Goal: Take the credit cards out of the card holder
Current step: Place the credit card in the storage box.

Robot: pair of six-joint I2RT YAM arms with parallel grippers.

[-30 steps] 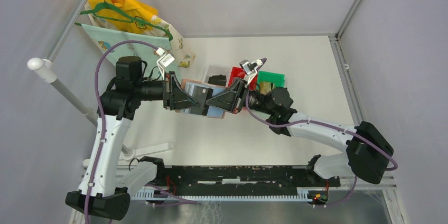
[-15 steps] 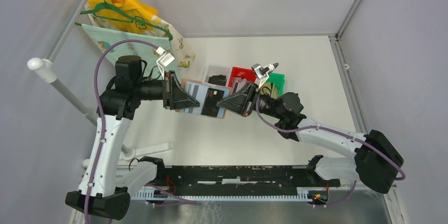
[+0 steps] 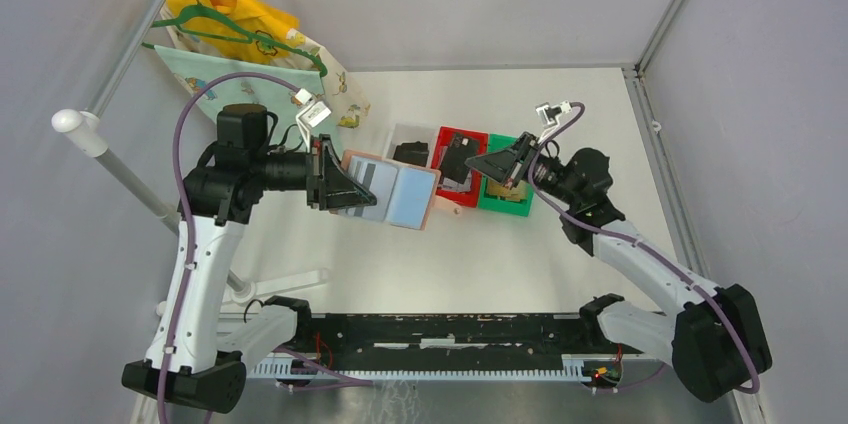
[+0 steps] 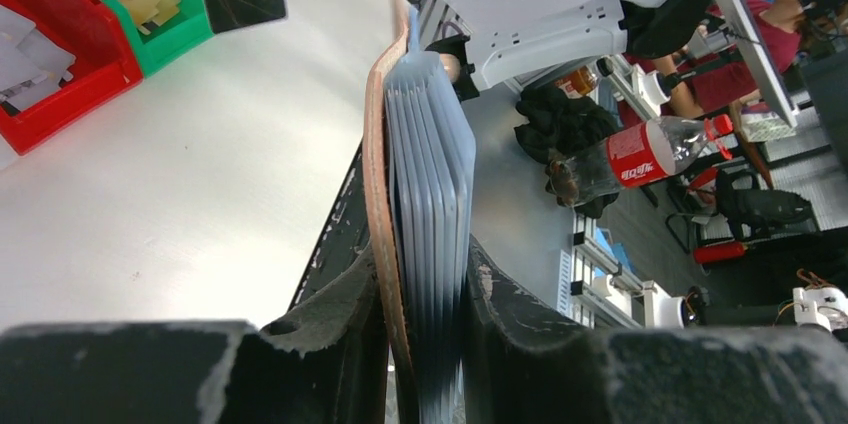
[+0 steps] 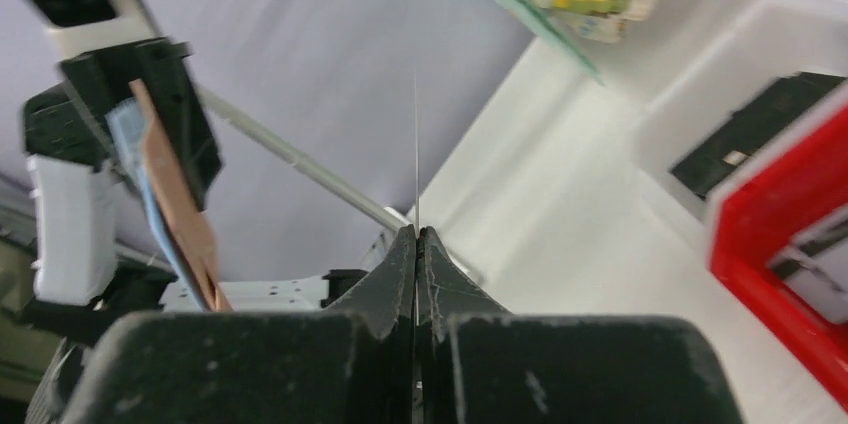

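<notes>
Left end effector point(image 3: 345, 187): clamped on holder point(image 3: 405, 196).
Right end effector point(image 5: 417, 244): pinching card point(image 5: 416, 144) by its edge.
Risk: shallow pinch; card could slip onto desk point(image 3: 560, 244).

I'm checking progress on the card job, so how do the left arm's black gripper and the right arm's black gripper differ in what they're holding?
The left gripper clamps the reddish-brown leather card holder, a thick fan of light blue pockets. The right gripper pinches one thin flat card, seen edge-on only in the right wrist view. The left gripper's fingers stand apart around that thickness, while the right gripper's fingers nearly touch. Both are shut on something.
</notes>
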